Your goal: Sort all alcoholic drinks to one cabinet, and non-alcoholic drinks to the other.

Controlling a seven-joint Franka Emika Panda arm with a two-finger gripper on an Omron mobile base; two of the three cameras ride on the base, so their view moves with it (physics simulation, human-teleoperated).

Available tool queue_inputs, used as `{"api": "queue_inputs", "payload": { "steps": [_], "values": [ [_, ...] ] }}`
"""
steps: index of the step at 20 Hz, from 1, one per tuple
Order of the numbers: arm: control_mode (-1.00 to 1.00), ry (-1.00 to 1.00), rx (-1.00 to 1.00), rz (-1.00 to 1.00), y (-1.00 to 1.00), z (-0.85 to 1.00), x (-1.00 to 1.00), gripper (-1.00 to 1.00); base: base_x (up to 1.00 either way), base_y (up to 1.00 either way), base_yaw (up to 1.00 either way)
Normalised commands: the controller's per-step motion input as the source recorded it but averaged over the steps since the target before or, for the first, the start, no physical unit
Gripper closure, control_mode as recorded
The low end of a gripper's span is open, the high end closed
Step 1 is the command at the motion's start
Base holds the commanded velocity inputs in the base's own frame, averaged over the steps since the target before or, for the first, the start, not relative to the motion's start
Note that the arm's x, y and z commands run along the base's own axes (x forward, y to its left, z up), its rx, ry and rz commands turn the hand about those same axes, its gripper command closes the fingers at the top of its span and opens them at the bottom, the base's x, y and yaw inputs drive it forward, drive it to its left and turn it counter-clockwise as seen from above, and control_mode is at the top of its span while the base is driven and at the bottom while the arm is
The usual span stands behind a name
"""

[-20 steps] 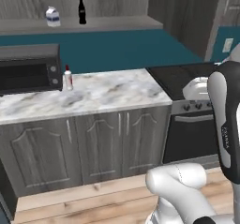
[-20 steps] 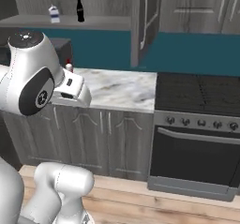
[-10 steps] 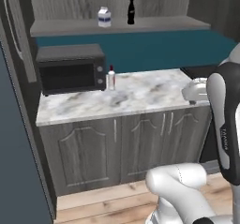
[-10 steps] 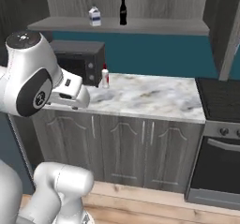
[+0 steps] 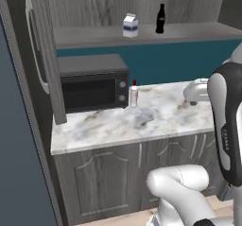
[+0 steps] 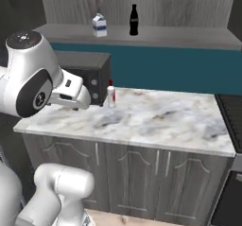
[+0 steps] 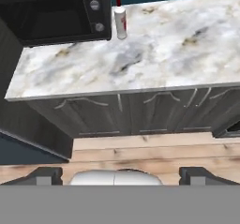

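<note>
On the grey-veined marble surface (image 5: 142, 121), just beside the right face of the black microwave (image 5: 90, 85), one slim clear-white bottle with a red cap and red label (image 5: 133, 95) is standing upright, its long axis vertical. We are placing the claw (image 7: 120, 174) well back from it, hanging out over the wooden floor in front of the grey lower cabinets; the bottle is lying straight ahead of us in the hand view, across the surface's front edge. Our two dark tips are sitting wide apart with nothing between them, so we are reading the claw as open and empty. Up on the grey shelf (image 6: 189, 36), the small white gable-top milk carton with a blue band (image 6: 99, 25) and the black cola bottle with a white label (image 6: 133, 20) are standing near each other. We are not making out any label lettering.
</note>
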Motion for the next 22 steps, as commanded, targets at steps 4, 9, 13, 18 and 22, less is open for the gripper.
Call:
{"api": "queue_inputs", "payload": {
  "steps": [4, 9, 13, 18, 22],
  "values": [
    [1.00, 0.00, 0.00, 0.00, 0.00, 0.00, 0.00, -1.00, 0.72, 0.30, 0.00],
    [1.00, 0.00, 0.00, 0.00, 0.00, 0.00, 0.00, -1.00, 0.15, 0.11, 0.00],
    [-1.00, -0.01, 0.00, 0.03, -0.09, -0.19, 0.01, -1.00, 0.00, 0.00, 0.00],
    [-1.00, -0.14, 0.05, 0.35, -0.50, -0.42, 0.32, -1.00, 0.00, 0.00, 0.00],
    [-1.00, -0.19, 0.13, 0.54, -0.39, -0.46, 0.84, -1.00, 0.00, 0.00, 0.00]
  ]
}}
